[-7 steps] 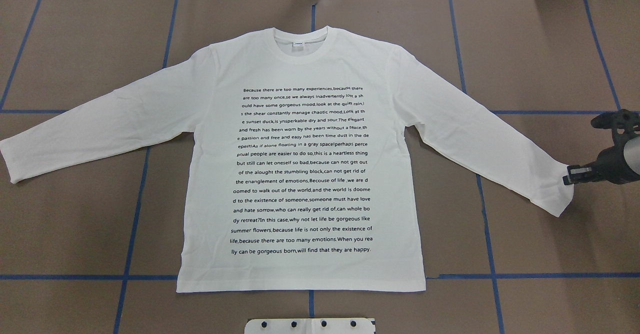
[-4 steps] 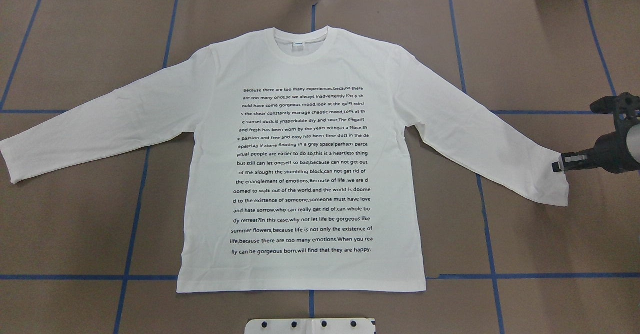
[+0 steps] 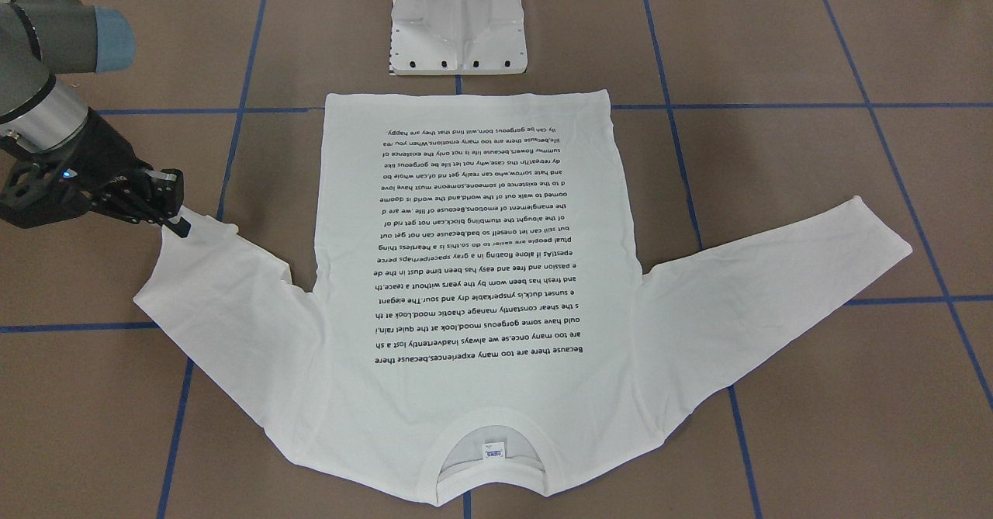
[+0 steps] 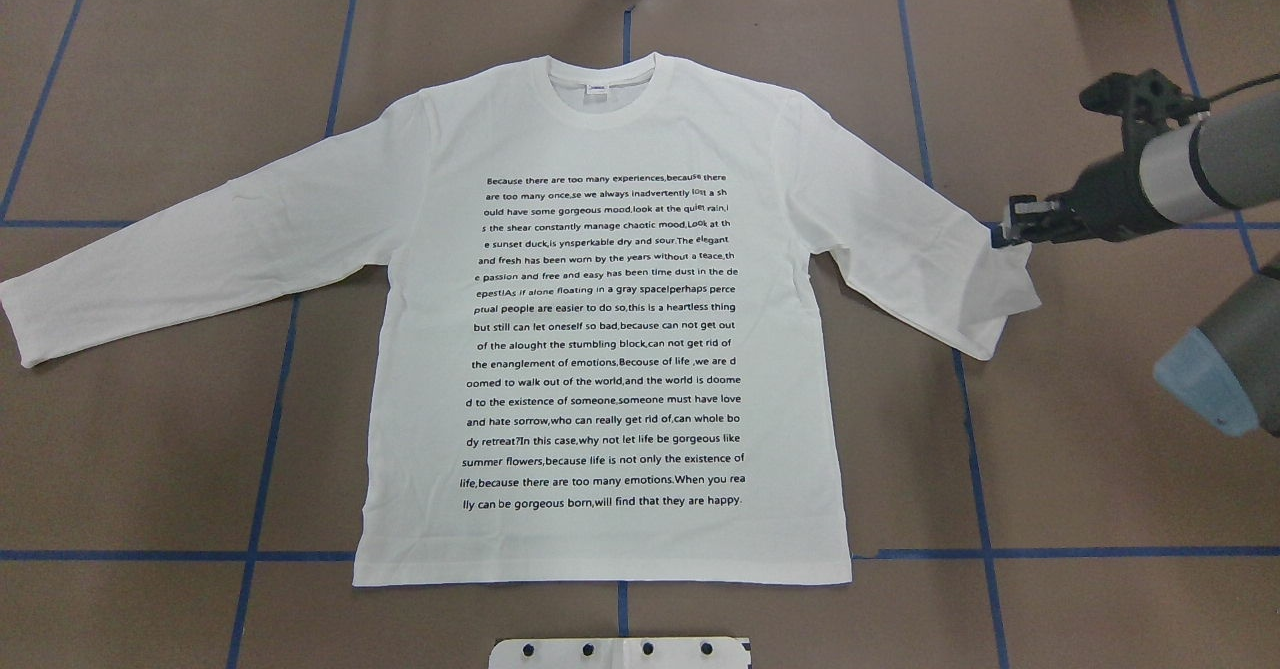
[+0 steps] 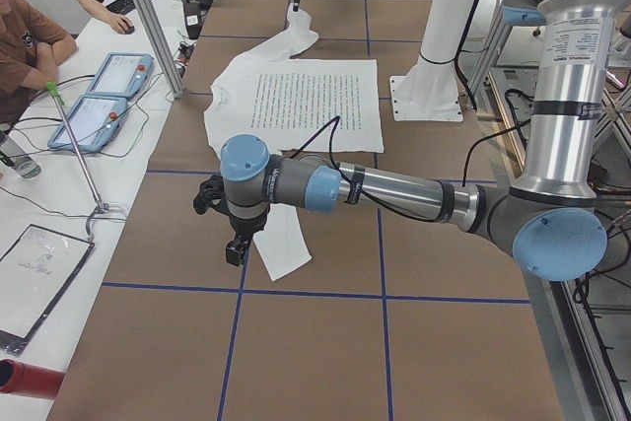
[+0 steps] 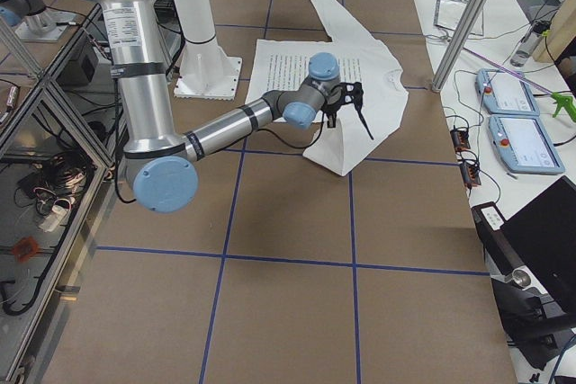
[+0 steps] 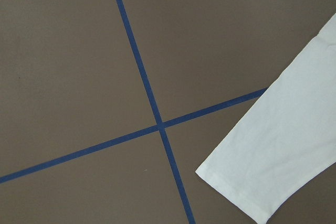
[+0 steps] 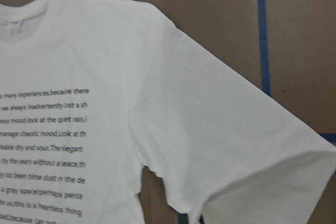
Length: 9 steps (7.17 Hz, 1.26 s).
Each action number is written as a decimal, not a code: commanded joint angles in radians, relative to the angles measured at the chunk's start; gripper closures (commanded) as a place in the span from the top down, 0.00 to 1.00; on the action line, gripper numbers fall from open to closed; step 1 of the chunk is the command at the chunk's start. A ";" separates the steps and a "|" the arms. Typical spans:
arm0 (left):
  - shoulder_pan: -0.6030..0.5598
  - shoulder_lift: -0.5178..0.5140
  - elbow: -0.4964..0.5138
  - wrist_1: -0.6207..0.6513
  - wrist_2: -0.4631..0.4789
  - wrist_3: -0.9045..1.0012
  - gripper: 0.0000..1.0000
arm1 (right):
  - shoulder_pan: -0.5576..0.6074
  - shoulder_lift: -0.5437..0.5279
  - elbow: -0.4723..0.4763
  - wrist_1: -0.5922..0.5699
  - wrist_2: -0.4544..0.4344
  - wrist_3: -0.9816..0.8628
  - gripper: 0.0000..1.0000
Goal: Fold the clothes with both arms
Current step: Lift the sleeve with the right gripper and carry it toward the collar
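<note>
Far left: left sleeve [image 4: 150, 269] lies flat at full stretch, cuff close to a cross of blue tape lines [image 7: 157, 124]. Left hand [image 5: 235, 251] hangs over the table [image 4: 150, 99] just by that cuff and doesn't seem to touch it. It's seen only from the table end, so can't tell if it's spread or pressed together.

Centre: T-shirt [image 4: 600, 349] flat on table, print up, collar [image 4: 610, 74] on the side away from robot, hem nearest it. Body same as 1 s ago, no shift.

Right: here's the change. Right hand [image 4: 1002, 236] is pinching the cuff of the right sleeve [image 4: 930, 269]. A sec ago that cuff was out at full stretch, far right. Now it's been carried up, inward & toward the collar side. Outer half of sleeve is lifted, doubling back on its upper part, w/ a loose corner hanging below the hand. My read: 1st fold (sleeve in over chest) is under way, not done. Cuff isn't over the body yet, other folds all to come.

Around: white base plate [image 4: 620, 652] just past the hem, apart from it. A person [image 5: 30, 36] sits at a side bench w/ two control boxes [image 5: 104, 96], well apart from shirt. Nothing lies on the shirt in the sleeve's path. Likeliest snag is slack cloth bunching, or that hanging corner tucking under when laid down.
</note>
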 commanded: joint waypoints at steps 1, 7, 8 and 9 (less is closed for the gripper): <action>0.000 0.001 0.005 -0.017 0.001 -0.001 0.99 | -0.002 0.307 -0.117 -0.083 -0.002 0.161 0.00; -0.002 0.004 0.013 -0.017 0.004 -0.004 0.99 | -0.082 0.772 -0.438 -0.080 -0.025 0.157 0.00; -0.002 0.004 0.013 -0.017 0.004 -0.004 0.99 | -0.114 0.779 -0.465 -0.080 -0.046 0.148 0.00; -0.003 0.004 0.016 -0.016 0.004 -0.004 0.99 | -0.137 0.799 -0.505 -0.077 -0.080 0.142 0.00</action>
